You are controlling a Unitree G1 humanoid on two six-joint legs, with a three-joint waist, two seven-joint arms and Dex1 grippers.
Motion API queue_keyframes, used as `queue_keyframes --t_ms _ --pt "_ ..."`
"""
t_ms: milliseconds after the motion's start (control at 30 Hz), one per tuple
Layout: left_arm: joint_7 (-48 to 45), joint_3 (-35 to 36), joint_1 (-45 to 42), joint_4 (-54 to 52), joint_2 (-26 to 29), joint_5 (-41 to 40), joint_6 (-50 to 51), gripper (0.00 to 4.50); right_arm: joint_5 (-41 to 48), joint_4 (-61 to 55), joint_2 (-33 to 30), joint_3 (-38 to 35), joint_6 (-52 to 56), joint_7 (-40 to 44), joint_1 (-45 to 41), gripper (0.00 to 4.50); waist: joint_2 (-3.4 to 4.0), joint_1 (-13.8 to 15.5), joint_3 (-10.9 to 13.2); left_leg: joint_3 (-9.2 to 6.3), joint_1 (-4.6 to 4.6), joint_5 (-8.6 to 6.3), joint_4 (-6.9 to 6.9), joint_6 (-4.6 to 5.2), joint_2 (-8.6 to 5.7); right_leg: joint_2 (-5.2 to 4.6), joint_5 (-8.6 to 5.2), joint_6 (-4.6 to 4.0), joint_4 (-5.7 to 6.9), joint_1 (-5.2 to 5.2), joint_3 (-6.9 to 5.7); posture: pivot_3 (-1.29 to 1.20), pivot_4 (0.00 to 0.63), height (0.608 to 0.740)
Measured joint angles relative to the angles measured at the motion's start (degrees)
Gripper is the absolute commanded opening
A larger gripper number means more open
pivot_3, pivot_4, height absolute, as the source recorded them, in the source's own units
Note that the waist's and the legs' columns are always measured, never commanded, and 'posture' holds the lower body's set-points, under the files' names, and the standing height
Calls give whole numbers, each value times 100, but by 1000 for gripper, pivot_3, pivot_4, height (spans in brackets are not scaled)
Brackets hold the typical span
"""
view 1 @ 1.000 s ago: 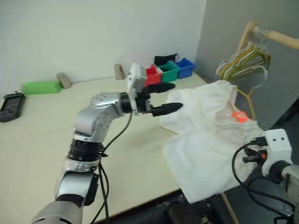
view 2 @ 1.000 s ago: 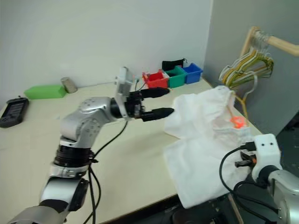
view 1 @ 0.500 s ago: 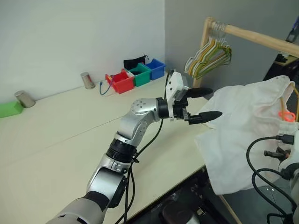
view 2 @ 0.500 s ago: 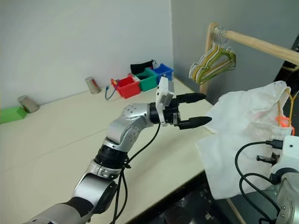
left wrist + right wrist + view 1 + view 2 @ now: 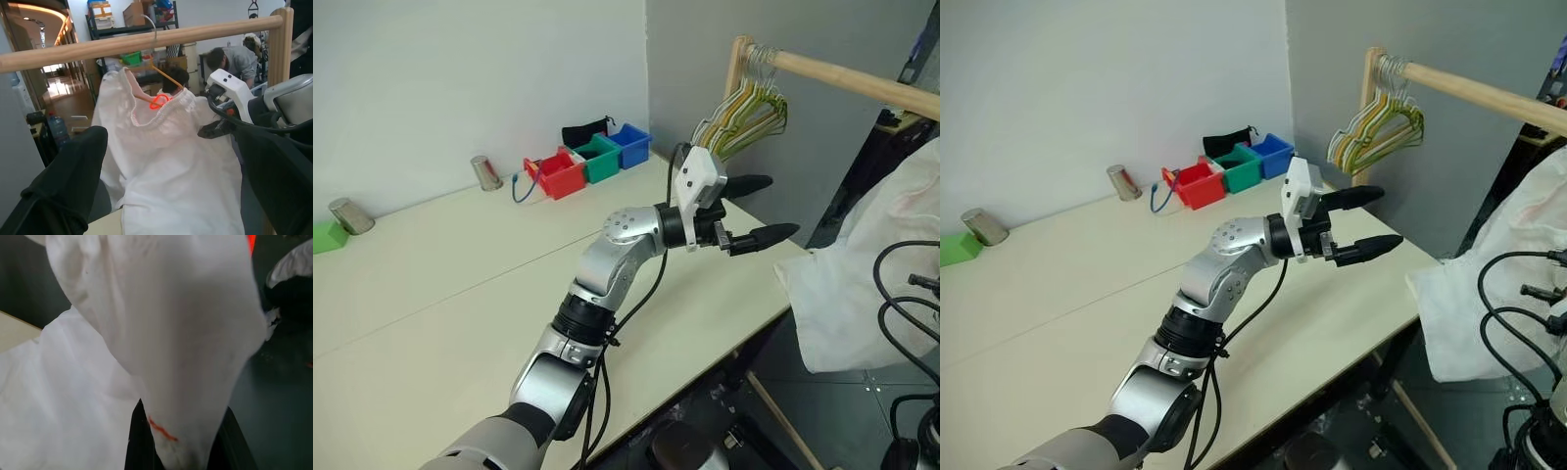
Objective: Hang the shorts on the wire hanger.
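A pale tabletop runs along a white wall, and a wooden rail on a post stands past the table's far right corner. The left gripper hovers over that corner with its two black fingers spread wide apart, holding nothing, pointing toward the shorts.

The shorts hang in the air past the table's right edge; a low part of the cloth seems to touch the table's corner, and the rest drapes down beside it. In the left wrist view the shorts lie straight ahead of the open fingers, apart from them, with the waistband bunched at the top. The wire hanger shows there as a thin orange wire rising from the waistband to a grey hook at the rail, and an orange-red mark sits at the waistband.

The right gripper sits against the right side of the cloth in that view. In the right wrist view its fingers are pressed together on a fold of the white fabric, which fills the space ahead.

A bunch of yellow, green and white hangers hangs near the rail's post, beyond the left gripper. Red, green and blue bins stand by the wall, with two metal cans further left. People bend over in the background of the left wrist view.
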Motion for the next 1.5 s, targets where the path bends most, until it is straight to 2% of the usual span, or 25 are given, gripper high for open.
queue_keyframes --t_ms 200,233,367,500,833,1267,1367,1500 --pt "8 -6 66 -31 47 6 7 4459 185 84 378 -134 -1 7 -272 0 1 55 -1 2 0 0 1 0 -1 -1 0 1 -1 0 4 -512 0 740" --pt "11 -7 76 -34 48 7 7 4500 194 84 427 -132 0 -11 -271 562 1 83 -1 2 0 0 0 0 -1 -1 0 1 -1 0 9 -512 0 740" --pt "18 -9 106 -35 68 35 4 4500 198 77 407 -134 -1 -77 -257 1276 2 199 -1 6 2 0 1 0 -2 -1 1 2 -1 0 29 -508 0 740" --pt "23 -9 111 -34 63 87 1 4500 197 74 379 -132 -1 -149 -209 2262 1 286 -1 20 4 0 1 -1 -3 -1 3 5 -2 -2 47 -510 0 740" --pt "13 -9 110 11 19 123 -106 4500 189 -211 76 173 -1 -302 -24 4432 -9 291 6 59 3 -1 -3 -1 -5 12 15 28 -36 -4 112 -516 34 740" --pt "12 -9 138 -9 68 107 23 4500 163 -421 -337 316 0 -401 169 4482 -71 299 64 97 -1 -6 -13 -9 -13 16 33 61 -80 -2 149 -525 58 740" --pt "10 -9 138 -16 71 101 50 4500 122 -491 -1033 705 -1 -512 -52 4482 -48 300 99 111 0 -9 -14 -15 -22 11 32 65 -82 -6 165 -532 54 740" --pt "2 -9 139 -23 70 93 52 4500 136 -672 -1749 989 -1 -493 -71 4482 -64 295 108 107 0 -9 -16 -15 -14 15 32 65 -84 -7 160 -539 48 740"
